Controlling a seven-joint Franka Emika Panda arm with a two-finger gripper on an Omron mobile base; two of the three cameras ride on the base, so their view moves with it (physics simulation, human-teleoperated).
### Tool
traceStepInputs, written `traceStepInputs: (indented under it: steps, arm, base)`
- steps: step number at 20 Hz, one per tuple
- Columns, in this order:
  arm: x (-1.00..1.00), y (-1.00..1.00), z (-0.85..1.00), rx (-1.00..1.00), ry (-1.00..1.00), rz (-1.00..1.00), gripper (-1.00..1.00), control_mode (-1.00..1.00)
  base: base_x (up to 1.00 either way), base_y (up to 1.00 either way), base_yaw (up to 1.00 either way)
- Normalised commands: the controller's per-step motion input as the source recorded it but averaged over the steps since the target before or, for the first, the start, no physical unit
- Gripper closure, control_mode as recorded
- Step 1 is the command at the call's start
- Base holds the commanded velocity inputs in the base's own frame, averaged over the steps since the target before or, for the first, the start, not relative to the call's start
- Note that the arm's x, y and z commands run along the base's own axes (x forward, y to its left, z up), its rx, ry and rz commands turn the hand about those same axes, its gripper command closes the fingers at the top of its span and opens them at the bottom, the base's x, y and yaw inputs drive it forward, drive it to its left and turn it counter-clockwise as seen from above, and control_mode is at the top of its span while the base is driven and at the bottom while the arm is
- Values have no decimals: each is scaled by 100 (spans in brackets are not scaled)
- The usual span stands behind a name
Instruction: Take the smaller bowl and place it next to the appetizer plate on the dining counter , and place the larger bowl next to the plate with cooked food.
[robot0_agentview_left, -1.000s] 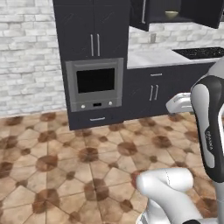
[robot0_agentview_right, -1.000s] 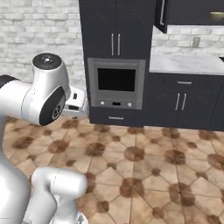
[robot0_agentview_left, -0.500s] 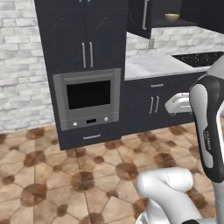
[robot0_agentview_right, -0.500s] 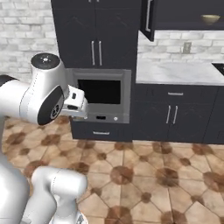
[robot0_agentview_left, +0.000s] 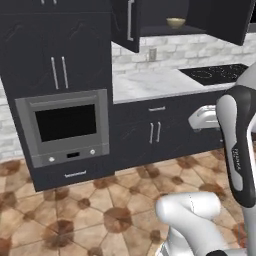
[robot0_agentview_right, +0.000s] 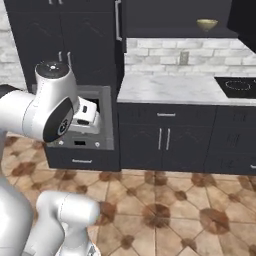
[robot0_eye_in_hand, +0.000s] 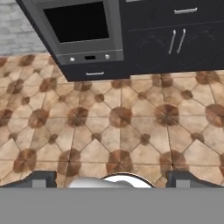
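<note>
With the base facing the wall units, the smaller bowl (robot0_agentview_left: 175, 22) sits on a shelf inside the open upper cabinet (robot0_agentview_left: 210, 17), above the wall counter (robot0_agentview_left: 155, 82). Right base view shows the same golden-tan bowl (robot0_agentview_right: 207, 24) up in that dark cabinet opening, upright, alone on the shelf as far as I can see.

Gripper (robot0_eye_in_hand: 111, 179) is at the bottom of the hand view: two dark finger tips (robot0_eye_in_hand: 41, 178) set far apart, jaws wide, nothing between them. Camera there looks down at the brown patterned tile floor (robot0_eye_in_hand: 113, 127), with the built-in oven (robot0_eye_in_hand: 83, 26) and the lower cabinet doors (robot0_eye_in_hand: 177, 41) along the top edge.

Arm (robot0_agentview_left: 240, 145) is folded up at the right of the left base view, wrist housing near the lower cabinets. In the right base view the arm's big joint (robot0_agentview_right: 50, 107) sits in front of the oven (robot0_agentview_right: 95, 120), partly covering it.

Other layout:
- oven in a tall dark column, left of the counter run (robot0_agentview_left: 65, 127)
- marble wall counter top, pale, with a black hob (robot0_agentview_left: 215, 74) at its right end
- wall socket (robot0_agentview_right: 183, 58) on the white brick backsplash
- cabinet door (robot0_agentview_left: 125, 22) swung open beside the bowl shelf

Bowl is well above and apart from the gripper.
</note>
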Motion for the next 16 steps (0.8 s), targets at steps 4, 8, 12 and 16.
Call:
traceStepInputs:
  steps: [4,8,12,16]
  arm:
    - [0,0,0,0,0,0,-100,100]
    - [0,0,0,0,0,0,-100,100]
    - [0,0,0,0,0,0,-100,100]
    - [0,0,0,0,0,0,-100,100]
  base:
    - [50,-94,0]
    - [59,-71,0]
    - [75,-45,0]
    - [90,-32,0]
